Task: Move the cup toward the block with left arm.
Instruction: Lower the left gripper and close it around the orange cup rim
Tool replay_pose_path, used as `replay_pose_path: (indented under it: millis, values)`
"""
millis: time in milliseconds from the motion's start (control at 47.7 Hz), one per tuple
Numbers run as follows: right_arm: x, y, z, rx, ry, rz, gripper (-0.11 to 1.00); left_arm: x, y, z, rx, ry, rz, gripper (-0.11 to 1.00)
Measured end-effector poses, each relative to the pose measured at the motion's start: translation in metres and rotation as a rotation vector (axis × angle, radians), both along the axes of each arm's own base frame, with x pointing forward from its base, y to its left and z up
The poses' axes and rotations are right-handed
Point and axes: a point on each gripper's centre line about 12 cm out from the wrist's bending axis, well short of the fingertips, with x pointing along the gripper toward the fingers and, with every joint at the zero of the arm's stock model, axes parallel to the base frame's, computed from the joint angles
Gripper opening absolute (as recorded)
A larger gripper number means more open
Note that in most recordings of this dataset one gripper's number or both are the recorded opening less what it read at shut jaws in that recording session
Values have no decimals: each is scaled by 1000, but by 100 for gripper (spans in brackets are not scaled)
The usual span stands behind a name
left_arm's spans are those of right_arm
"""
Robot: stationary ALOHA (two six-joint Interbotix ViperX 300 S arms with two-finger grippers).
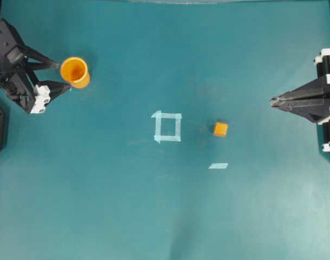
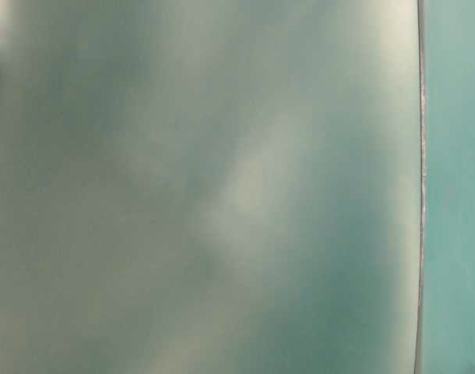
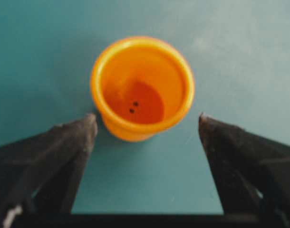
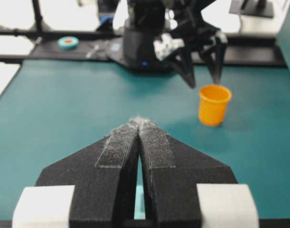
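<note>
Directly ahead of the left claw (image 1: 61,74), the cup (image 1: 75,72) stood upright on the teal surface (image 1: 154,206), its body partly between the two fingertips. You had the claw fully spread and gripping nothing, apparently so that it could straddle the cup. Well beyond the cup lay the block (image 1: 220,129). Opposite, the right claw (image 4: 138,127) rested closed and empty.
</note>
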Motion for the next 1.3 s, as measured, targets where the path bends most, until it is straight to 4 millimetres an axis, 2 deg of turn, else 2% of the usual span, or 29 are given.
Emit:
replay_pose_path:
  millis: [231,755,985,1090,1216,1300]
  values:
    - [0,0,0,0,6,0,0,3,0,-9,-38,29,13,84]
    - [1,0,-2,-2,14,0,0,43,18,-34,-90,130,9,84]
    - [1,0,-4,-3,32,0,0,44,30,-39,-91,125,49,83]
    - [1,0,-4,0,32,0,0,41,31,-41,-105,150,59,79]
    - [2,0,-5,-2,35,0,0,41,32,-41,-107,150,63,66]
    - [2,0,-6,-2,40,0,0,43,33,-39,-104,143,64,64]
